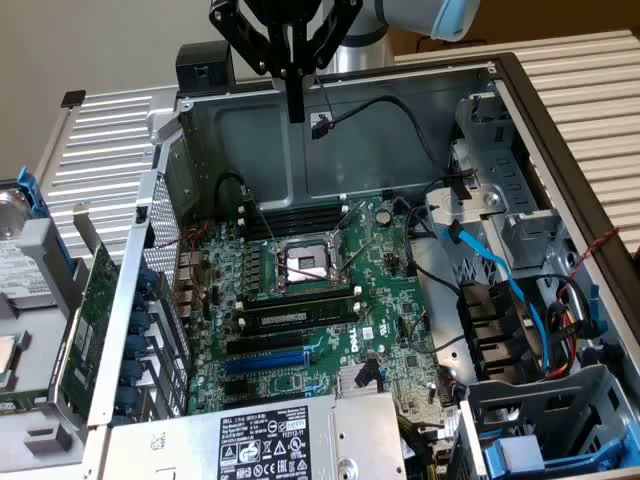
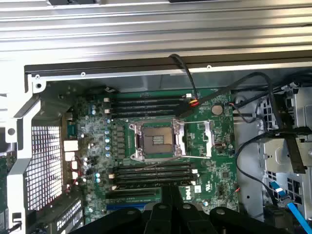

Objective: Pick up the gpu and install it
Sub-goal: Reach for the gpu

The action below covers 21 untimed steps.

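The gpu (image 1: 93, 305) stands on edge outside the open computer case, against its side wall at the exterior view's left. Its green circuit board face shows, with a silver bracket at the upper end. My gripper (image 1: 296, 112) hangs high over the far wall of the case, well away from the gpu, shut with nothing between its fingers. In the wrist view the black gripper (image 2: 169, 189) points down at the green motherboard (image 2: 204, 146), above the slots near the memory sticks (image 2: 153, 173).
The motherboard (image 1: 385, 300) lies flat in the case with a bare CPU socket (image 1: 308, 265) and blue and black expansion slots (image 1: 265, 360). A labelled power supply (image 1: 260, 445) sits at the near edge. Drive cages and loose blue, black and red cables (image 1: 500, 270) crowd the exterior view's right.
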{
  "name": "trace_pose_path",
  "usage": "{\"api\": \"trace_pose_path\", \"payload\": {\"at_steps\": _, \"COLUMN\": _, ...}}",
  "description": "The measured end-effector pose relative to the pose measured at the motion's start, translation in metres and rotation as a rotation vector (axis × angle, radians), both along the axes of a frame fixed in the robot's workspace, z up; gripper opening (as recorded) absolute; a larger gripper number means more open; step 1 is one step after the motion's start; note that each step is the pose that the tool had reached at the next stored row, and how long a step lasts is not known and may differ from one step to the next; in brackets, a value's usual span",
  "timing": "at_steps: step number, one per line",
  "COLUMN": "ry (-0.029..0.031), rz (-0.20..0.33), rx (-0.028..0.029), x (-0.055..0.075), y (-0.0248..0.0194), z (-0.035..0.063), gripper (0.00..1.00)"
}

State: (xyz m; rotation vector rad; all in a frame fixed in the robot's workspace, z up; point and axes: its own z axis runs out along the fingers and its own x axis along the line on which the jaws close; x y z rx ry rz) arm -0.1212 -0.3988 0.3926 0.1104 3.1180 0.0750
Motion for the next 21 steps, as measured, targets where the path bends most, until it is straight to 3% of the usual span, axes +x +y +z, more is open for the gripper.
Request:
{"api": "trace_pose_path", "payload": {"at_steps": 13, "ry": -0.0001, "rz": 0.000, "rx": 0.0002, "x": 0.000, "y": 0.0000, "z": 0.0000, "gripper": 0.11}}
{"api": "trace_pose_path", "payload": {"at_steps": 14, "ry": -0.0014, "rz": 0.000, "rx": 0.0008, "x": 0.000, "y": 0.0000, "z": 0.0001, "gripper": 0.11}}
{"api": "trace_pose_path", "payload": {"at_steps": 18, "ry": -0.0179, "rz": 0.000, "rx": 0.0013, "x": -0.011, "y": 0.0000, "z": 0.0000, "gripper": 0.11}}
{"api": "trace_pose_path", "payload": {"at_steps": 21, "ry": -0.0226, "rz": 0.000, "rx": 0.0013, "x": -0.020, "y": 0.0000, "z": 0.0008, "gripper": 0.11}}
